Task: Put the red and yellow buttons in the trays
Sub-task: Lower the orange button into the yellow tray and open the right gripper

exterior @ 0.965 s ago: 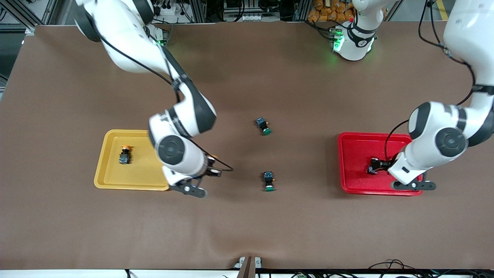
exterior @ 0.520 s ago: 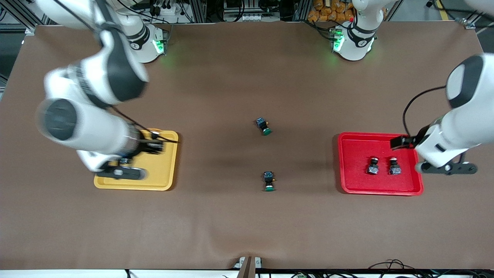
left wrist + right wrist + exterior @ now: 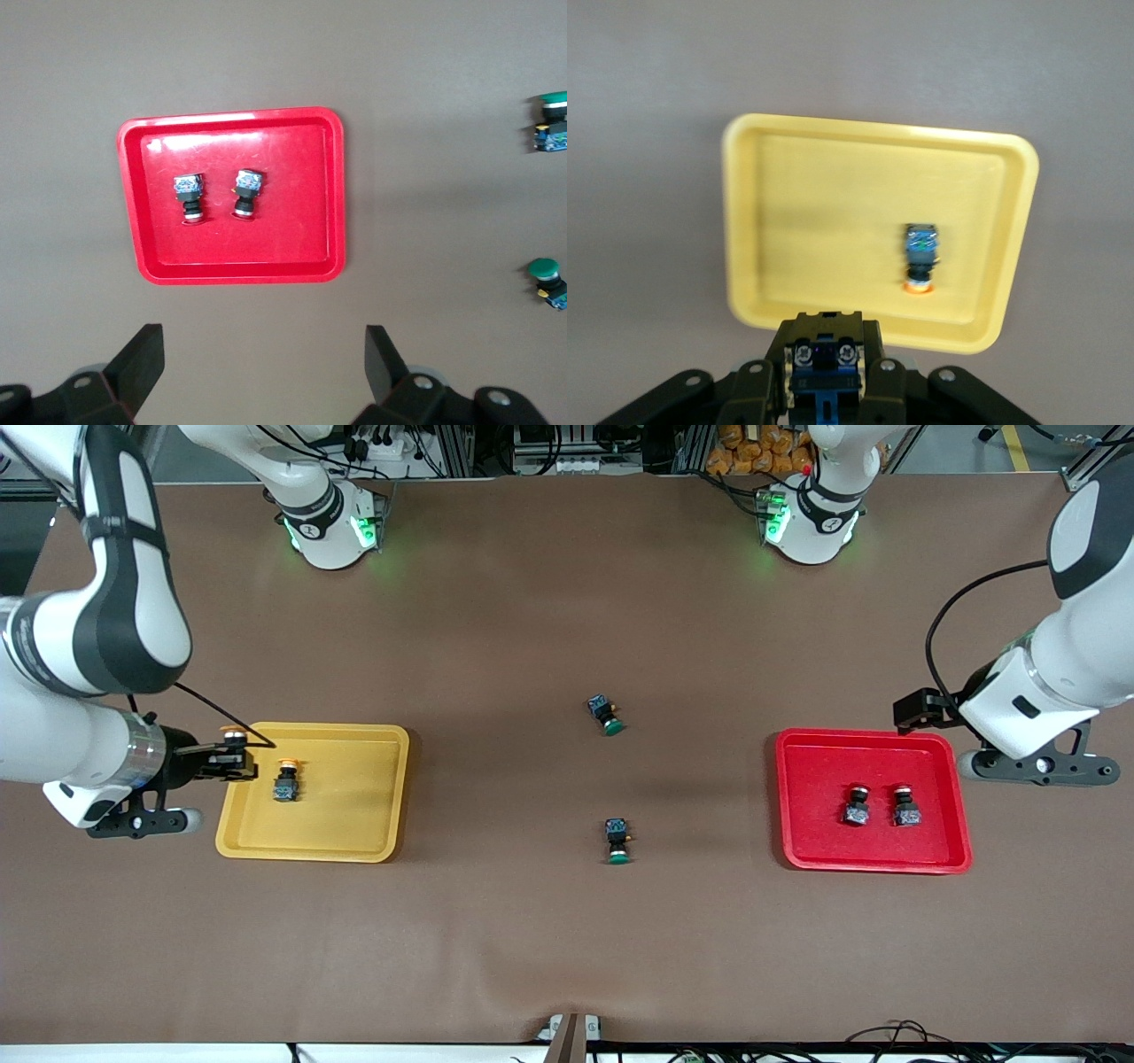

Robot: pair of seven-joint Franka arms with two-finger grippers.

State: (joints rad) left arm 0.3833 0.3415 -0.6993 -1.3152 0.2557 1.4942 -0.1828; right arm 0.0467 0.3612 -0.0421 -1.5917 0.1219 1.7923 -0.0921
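Here the held yellow-capped button (image 3: 234,735) lies on its side.

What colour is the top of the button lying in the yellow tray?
Orange-yellow. The button in the yellow tray shows its cap best in the front view.

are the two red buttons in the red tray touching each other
Apart. The left wrist view shows the two red buttons lying side by side in the red tray with bare tray floor between them.
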